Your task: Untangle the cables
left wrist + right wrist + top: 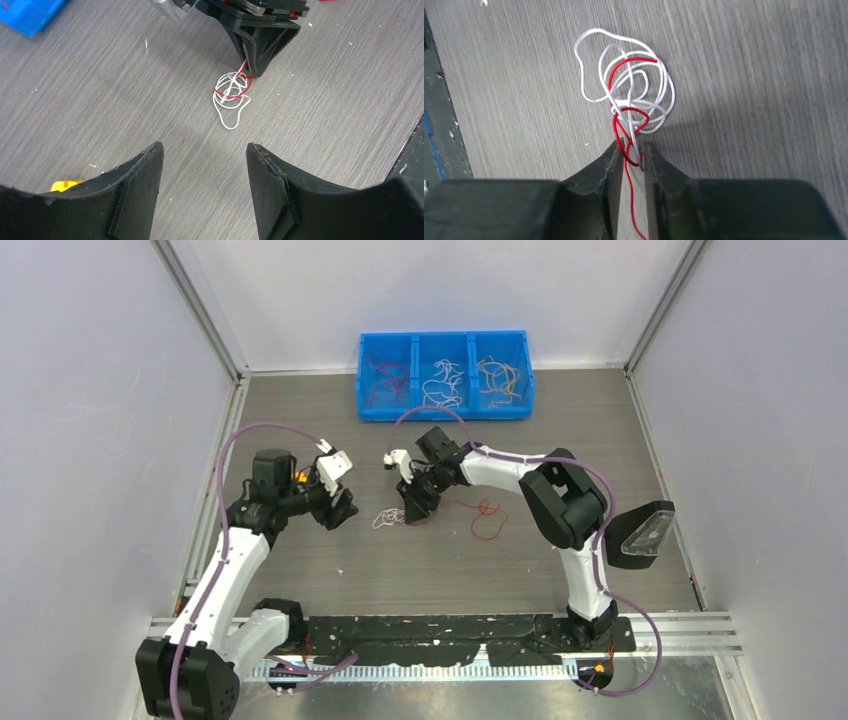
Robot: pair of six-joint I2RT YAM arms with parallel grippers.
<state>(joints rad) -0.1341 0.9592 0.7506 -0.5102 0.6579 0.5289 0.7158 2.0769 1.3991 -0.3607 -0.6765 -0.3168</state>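
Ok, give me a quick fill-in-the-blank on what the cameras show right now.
The tangle on the table is white and ____ wire. Its strands run ____ the fingers of the right gripper. The left gripper is ____ and empty. The bin has ____ compartments.
Missing: red, between, open, three.

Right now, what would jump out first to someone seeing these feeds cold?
Mid-table, the right fingers straddle strands of a red and white cable tangle, almost closed on them. The left fingers stand wide open and empty to its left. At the far edge, a blue bin holds red, white and orange wires in separate compartments.
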